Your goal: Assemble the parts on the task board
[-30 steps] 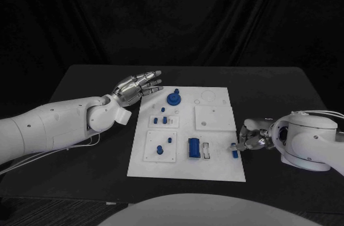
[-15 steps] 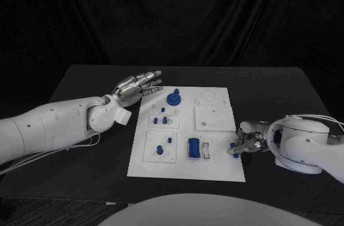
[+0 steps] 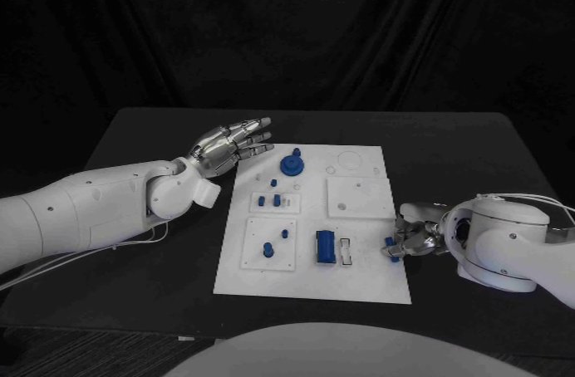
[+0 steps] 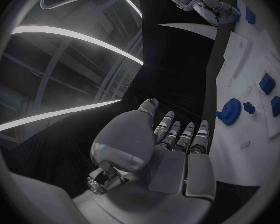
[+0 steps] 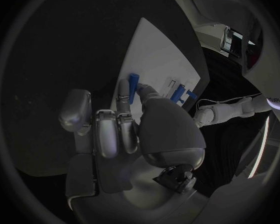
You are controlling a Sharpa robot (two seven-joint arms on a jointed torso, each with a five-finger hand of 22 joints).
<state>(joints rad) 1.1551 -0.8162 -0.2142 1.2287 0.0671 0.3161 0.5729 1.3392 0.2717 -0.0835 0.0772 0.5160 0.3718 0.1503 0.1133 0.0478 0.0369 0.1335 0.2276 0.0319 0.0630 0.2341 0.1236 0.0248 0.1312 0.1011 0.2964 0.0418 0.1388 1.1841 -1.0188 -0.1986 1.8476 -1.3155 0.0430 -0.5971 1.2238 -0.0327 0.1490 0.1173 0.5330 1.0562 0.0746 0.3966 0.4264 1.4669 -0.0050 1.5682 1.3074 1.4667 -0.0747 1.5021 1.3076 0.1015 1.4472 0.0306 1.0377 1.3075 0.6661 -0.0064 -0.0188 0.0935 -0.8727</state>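
Blue part still on the board between right hand fingers

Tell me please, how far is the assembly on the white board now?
Early to middle stage, it seems. Several blue parts already sit on the task board, such as the round knob and the long block. The right hand pinches a small blue peg at the board's right edge, not yet placed. The left hand hovers open, holding nothing.
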